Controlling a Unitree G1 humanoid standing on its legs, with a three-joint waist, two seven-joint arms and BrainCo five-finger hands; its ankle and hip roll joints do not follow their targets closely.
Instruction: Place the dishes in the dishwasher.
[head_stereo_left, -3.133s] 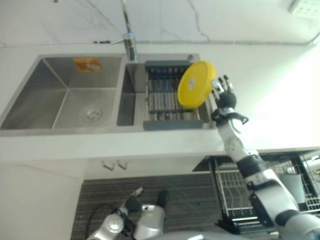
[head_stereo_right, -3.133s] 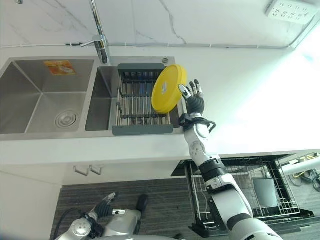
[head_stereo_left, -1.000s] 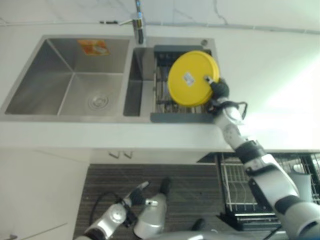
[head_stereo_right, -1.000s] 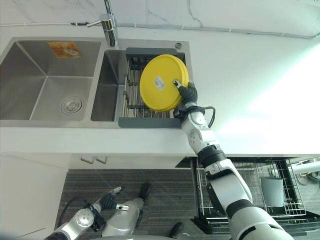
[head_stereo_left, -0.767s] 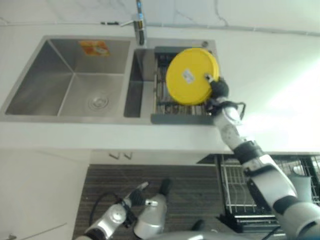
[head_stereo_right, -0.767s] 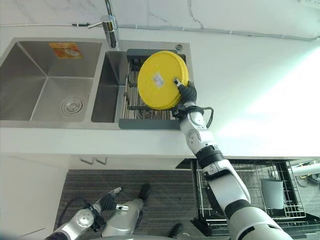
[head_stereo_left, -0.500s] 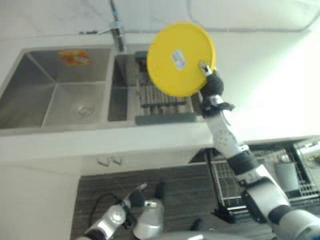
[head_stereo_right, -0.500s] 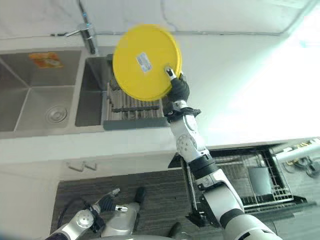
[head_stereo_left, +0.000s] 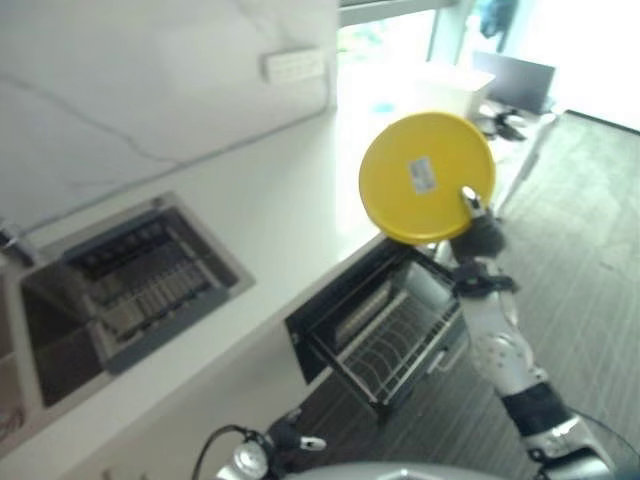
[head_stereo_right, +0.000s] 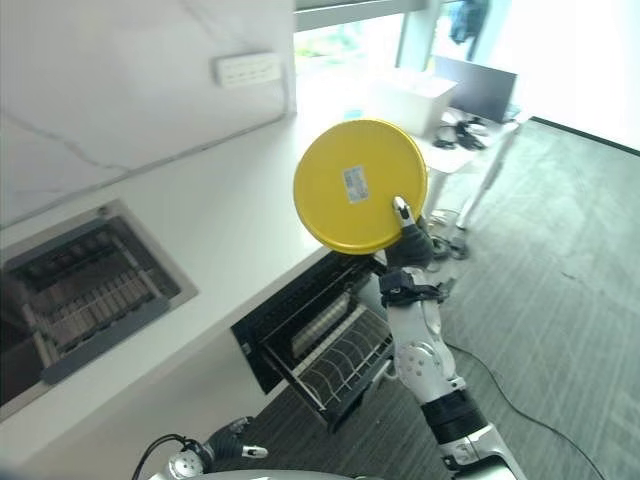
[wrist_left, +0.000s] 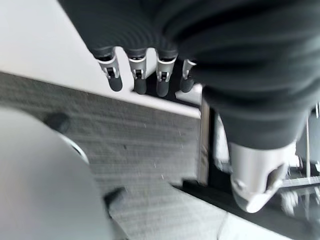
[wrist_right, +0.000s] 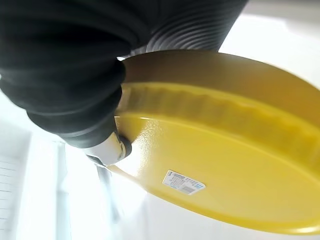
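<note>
My right hand (head_stereo_left: 481, 238) is shut on the lower rim of a round yellow plate (head_stereo_left: 425, 178), thumb pressed on its underside. The plate stands nearly upright in the air, its underside with a white label toward me. It hangs above the pulled-out wire rack (head_stereo_left: 392, 340) of the open dishwasher under the counter. The right wrist view has the plate (wrist_right: 225, 165) close up, with the thumb (wrist_right: 113, 147) on it. My left hand (wrist_left: 136, 67) hangs low over the floor, its fingers straight and nothing in them.
The white counter (head_stereo_left: 270, 215) runs from the sink's grey drying rack (head_stereo_left: 140, 285) at the left to a white box (head_stereo_right: 415, 100) at its far end. A wall socket (head_stereo_left: 295, 65) sits above it. Grey carpet lies to the right.
The whole view has swung right, away from the sink. My right hand has carried the plate from above the sink rack to above the open dishwasher rack, still holding it.
</note>
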